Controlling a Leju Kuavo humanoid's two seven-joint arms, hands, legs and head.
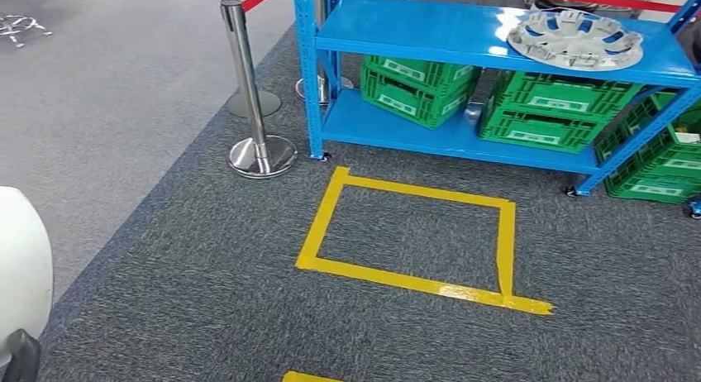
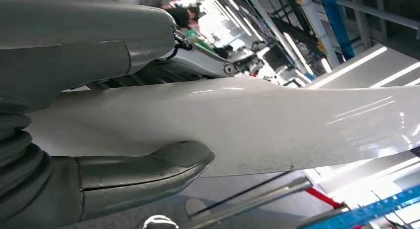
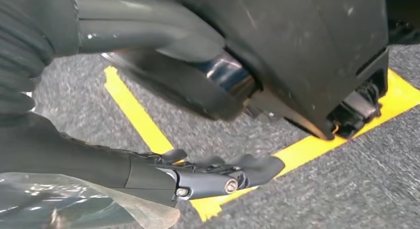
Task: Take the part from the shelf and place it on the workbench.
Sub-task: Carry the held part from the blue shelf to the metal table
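Note:
A round silver wheel cover [image 1: 574, 38] lies flat on the top board of the blue shelf [image 1: 430, 31] at the upper right of the head view. My left hand [image 2: 74, 65] holds the part, a large white panel, between its thumb [image 2: 148, 172] and its fingers. My right hand [image 3: 148, 172] hangs low over the carpet, its dark fingers [image 3: 233, 174] stretched out and holding nothing. Both hands are far from the shelf.
A yellow tape square [image 1: 409, 237] marks the grey carpet in front of the shelf. Green crates [image 1: 417, 84] fill the lower board and stand at the right [image 1: 661, 163]. Two chrome stanchions [image 1: 252, 84] with a red rope stand left of the shelf.

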